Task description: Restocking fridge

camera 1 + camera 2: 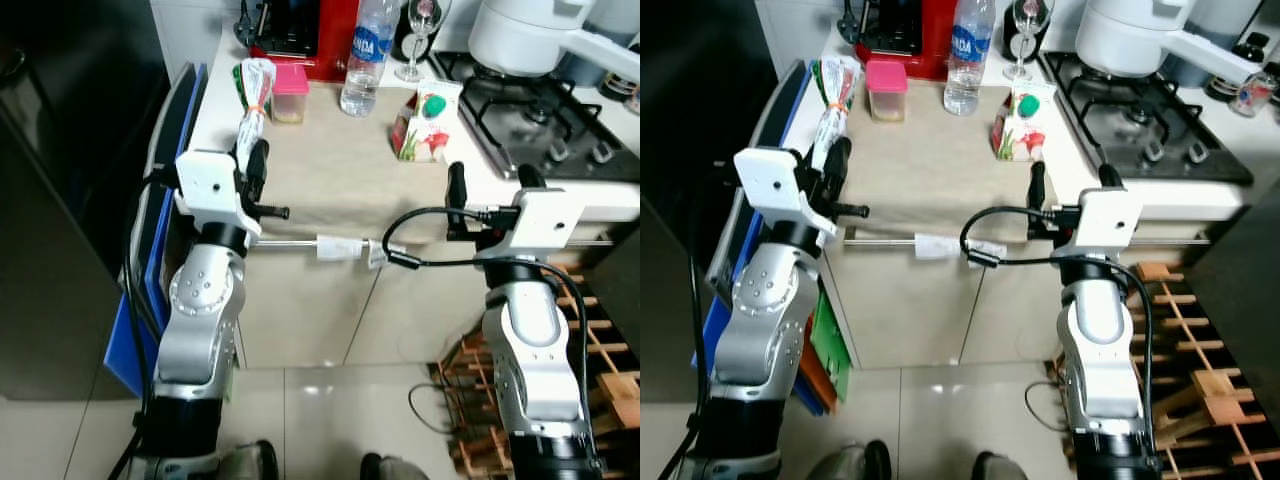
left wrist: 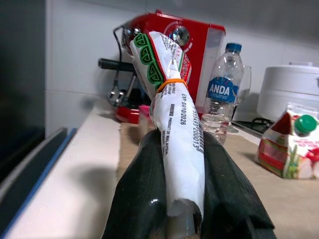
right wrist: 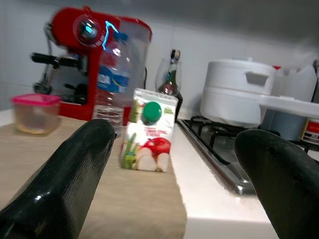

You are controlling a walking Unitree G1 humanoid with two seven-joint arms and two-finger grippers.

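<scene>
The left end effector [image 2: 169, 199] grasps the long packet [image 1: 255, 100] at the tabletop's [image 1: 330, 170] near-left edge, long axis pointing far. The right end effector [image 3: 174, 164] is released; the juice carton [image 1: 428, 125] stands just beyond it.

Bare counter [image 1: 330, 170] lies open before the juice carton [image 1: 428, 125].

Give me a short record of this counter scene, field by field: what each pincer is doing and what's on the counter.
left pincer: shut on the white packet tied with an orange band
right pincer: open, holding nothing, aimed toward the juice carton
counter items: water bottle, pink-lidded tub, juice carton, wine glass
back of counter: red coffee machine
right of counter: gas hob with a white pot
</scene>
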